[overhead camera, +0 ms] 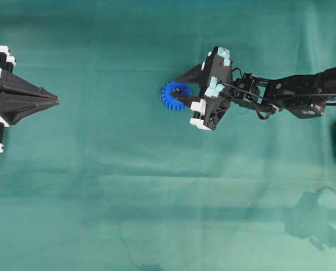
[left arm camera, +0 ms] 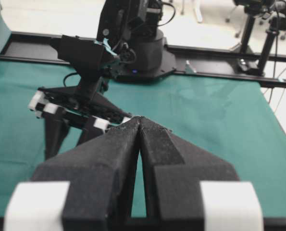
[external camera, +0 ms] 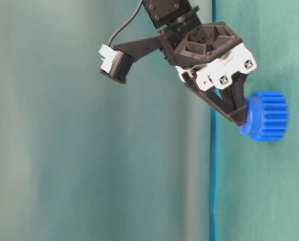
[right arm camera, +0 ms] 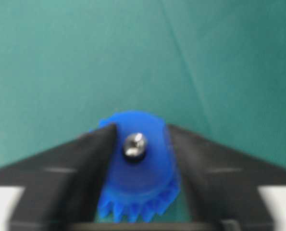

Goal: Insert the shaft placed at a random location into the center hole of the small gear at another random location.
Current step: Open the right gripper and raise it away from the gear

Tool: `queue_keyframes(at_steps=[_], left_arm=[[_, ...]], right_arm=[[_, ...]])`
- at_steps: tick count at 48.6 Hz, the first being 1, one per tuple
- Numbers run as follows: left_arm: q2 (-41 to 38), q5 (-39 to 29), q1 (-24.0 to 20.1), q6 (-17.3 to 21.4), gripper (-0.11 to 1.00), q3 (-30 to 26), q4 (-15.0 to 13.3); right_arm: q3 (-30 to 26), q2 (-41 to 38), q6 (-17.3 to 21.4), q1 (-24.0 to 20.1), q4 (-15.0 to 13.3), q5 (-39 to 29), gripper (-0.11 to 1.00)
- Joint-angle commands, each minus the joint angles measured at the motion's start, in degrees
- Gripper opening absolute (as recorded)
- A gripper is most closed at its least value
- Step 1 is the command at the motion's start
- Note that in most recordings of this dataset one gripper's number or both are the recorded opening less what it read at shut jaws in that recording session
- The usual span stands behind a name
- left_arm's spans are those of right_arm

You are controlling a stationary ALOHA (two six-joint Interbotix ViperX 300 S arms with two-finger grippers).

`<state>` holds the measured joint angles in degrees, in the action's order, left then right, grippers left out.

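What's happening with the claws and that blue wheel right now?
Left claw shut, parked aside. Right claw open, straddling the small gear. Shaft seated in the center hole. Nothing in the way.

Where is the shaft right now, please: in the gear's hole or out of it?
In. The right wrist view shows the shaft's silvery end seated in the hub of the gear, the right gripper's fingers apart on either side.
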<state>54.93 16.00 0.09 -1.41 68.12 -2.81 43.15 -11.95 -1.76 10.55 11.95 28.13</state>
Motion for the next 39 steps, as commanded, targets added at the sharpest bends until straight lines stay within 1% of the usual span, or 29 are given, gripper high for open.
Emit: queue_keyframes(at_steps=[1,3,5,9,11,19,26,30,39], left_arm=[[-0.4,0.2,0.0,-0.1,0.0,-0.4,0.1],[-0.4,0.3,0.0,-0.1,0.0,-0.4,0.1],[-0.4,0.3,0.0,-0.1,0.0,-0.4,0.1],[-0.4,0.2,0.0,-0.1,0.0,-0.4,0.1],[-0.4,0.2,0.0,-0.1,0.0,-0.4,0.1],[-0.4,0.2,0.1,-0.1,0.0,-0.5,0.1],[-0.3,0.2,0.0,-0.1,0.0,-0.5,0.1],[-0.3,0.2,0.0,-0.1,0.0,-0.5,0.1],[-0.3,0.2,0.0,-0.1,0.0,-0.5,0.1]], right_arm=[[-1.2,1.1,0.0,-0.3,0.2,0.0,0.67],[-1.3,1.5,-0.1,-0.3,0.3,0.0,0.76],[-1.4,1.9,-0.1,-0.3,0.3,0.0,0.8],[-1.4,3.3,-0.3,-0.3,0.2,0.0,0.75],[-1.4,4.3,-0.4,-0.3,0.3,0.0,0.74],[-1.1,8.7,-1.3,-0.3,-0.1,-0.5,0.75],[-1.2,12.4,-1.3,-0.3,-0.3,-2.7,0.75],[-1.2,13.4,-1.3,-0.2,-0.2,-4.2,0.75],[-0.6,14.1,-1.2,-0.3,-0.2,-4.9,0.75]])
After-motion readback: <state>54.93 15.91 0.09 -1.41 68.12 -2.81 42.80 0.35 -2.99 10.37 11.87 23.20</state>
